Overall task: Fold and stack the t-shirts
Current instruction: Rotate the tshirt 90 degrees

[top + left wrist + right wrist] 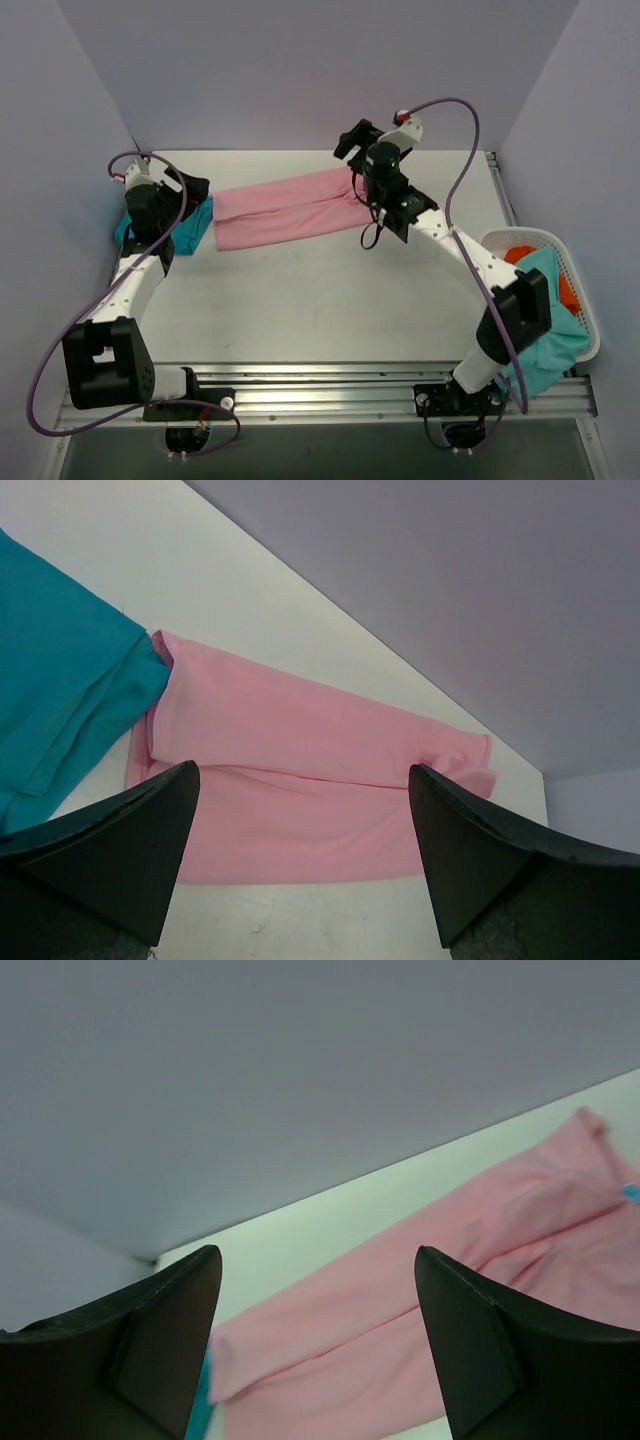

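A light pink t-shirt (290, 208) lies folded into a long strip across the back of the table, also in the left wrist view (300, 750) and the right wrist view (420, 1290). A teal-blue t-shirt (195, 228) lies at its left end, partly under the left arm, and shows in the left wrist view (60, 680). My left gripper (193, 190) (302, 767) hangs open above the pink shirt's left end. My right gripper (352, 142) (316, 1250) is open high above the shirt's right end. Neither holds anything.
A white lattice basket (568, 262) stands at the right table edge. It holds something orange (520, 255), and a teal cloth (548, 335) drapes over its near side. Grey walls close in the back and both sides.
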`<control>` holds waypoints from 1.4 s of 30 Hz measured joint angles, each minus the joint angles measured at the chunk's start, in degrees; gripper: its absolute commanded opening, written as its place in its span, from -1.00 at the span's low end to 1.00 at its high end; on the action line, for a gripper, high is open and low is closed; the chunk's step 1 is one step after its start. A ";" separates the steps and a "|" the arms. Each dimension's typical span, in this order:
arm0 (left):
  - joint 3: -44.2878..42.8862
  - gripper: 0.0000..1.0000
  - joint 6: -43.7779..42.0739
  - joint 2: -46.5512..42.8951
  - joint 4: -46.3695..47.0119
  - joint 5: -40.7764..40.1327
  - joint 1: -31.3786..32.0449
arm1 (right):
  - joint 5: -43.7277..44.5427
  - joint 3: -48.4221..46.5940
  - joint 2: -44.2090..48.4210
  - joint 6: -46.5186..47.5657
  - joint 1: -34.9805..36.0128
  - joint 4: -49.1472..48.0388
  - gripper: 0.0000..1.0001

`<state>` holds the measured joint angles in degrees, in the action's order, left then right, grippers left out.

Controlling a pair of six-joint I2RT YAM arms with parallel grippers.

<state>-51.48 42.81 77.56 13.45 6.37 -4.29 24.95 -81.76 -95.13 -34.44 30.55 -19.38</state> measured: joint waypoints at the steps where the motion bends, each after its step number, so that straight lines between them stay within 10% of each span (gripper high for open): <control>1: 0.22 0.89 0.04 -0.11 -0.04 -0.04 0.11 | 0.52 1.62 3.08 -1.05 2.78 -0.28 0.48; 5: 1.42 0.89 0.15 -1.07 -0.98 -0.24 0.24 | 1.77 7.30 7.04 -6.69 15.67 -3.50 0.48; 13: 2.38 0.89 -0.52 -10.14 -6.08 -1.36 0.15 | 0.74 7.72 -14.82 -15.91 26.21 -2.19 0.47; 42: 6.56 0.91 -2.14 -15.85 -10.14 -1.68 -2.08 | -7.52 -18.01 -43.08 -27.32 24.90 -2.73 0.47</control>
<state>-44.93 40.66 61.71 3.31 4.69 -6.37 17.43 -99.77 -138.21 -61.76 55.44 -22.11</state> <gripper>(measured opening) 0.952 0.736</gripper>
